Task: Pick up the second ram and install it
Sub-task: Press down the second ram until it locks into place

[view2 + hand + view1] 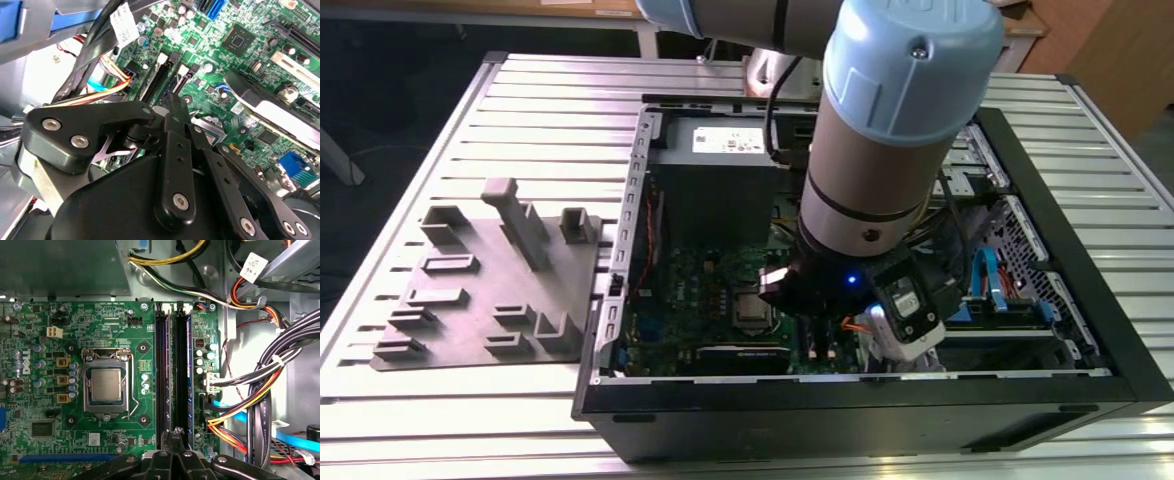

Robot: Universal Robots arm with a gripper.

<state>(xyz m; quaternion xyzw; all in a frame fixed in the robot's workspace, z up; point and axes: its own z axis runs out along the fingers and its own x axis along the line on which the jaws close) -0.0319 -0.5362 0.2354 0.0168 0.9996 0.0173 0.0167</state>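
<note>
My gripper (175, 432) is down inside the open computer case (854, 400), over the near end of two long black memory slots (163, 365) on the green motherboard (75, 340). Its black fingers (172, 115) are pressed together, and nothing shows between them. A dark blue edge runs along the slot by the cables; this looks like the second ram (188, 365) standing in its slot. A similar blue edge shows in the other slot. In the exterior view the gripper (811, 305) and its camera partly hide the slots.
A processor socket (106, 385) sits beside the slots. Bundles of coloured cables (260, 390) crowd the slots' other side. A power supply (714, 175) stands at the case's back. On the exterior view's left, a grey holder fixture (494, 285) lies on the slatted table (480, 420).
</note>
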